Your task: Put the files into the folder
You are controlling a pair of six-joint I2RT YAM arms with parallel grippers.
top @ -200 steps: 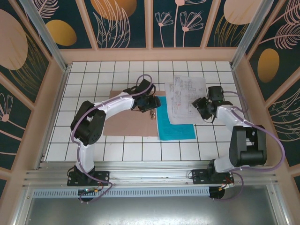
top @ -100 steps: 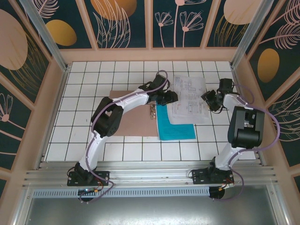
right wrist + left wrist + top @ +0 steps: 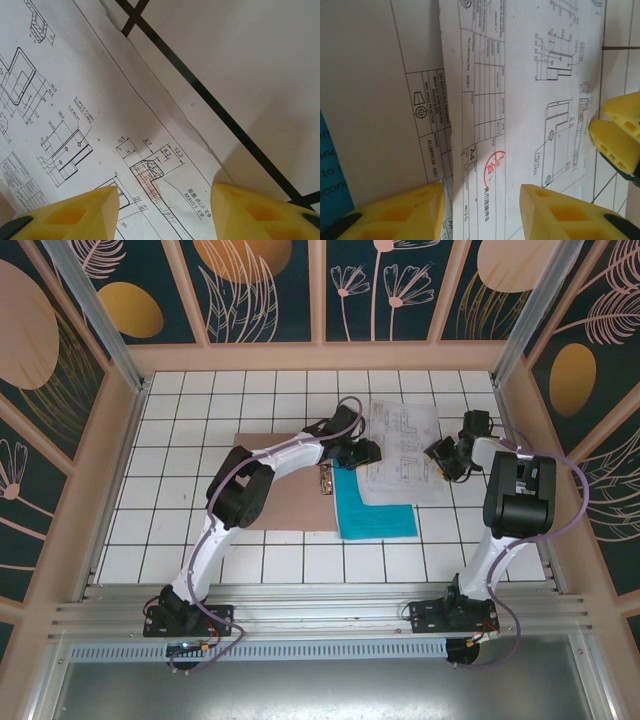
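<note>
Left gripper (image 3: 481, 200), right gripper (image 3: 165, 195) both spread over sheets (image 3: 400, 452): light, floppy paper, probably best pinched at an edge.

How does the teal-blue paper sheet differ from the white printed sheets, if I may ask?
The teal-blue paper sheet has a coloured face; the white paper sheets carry black line drawings and text. The white sheets lie on top, covering the teal sheet's far right corner. The white ones are at least two offset sheets; the teal looks like one. Both lie flat on the tiled table.
</note>
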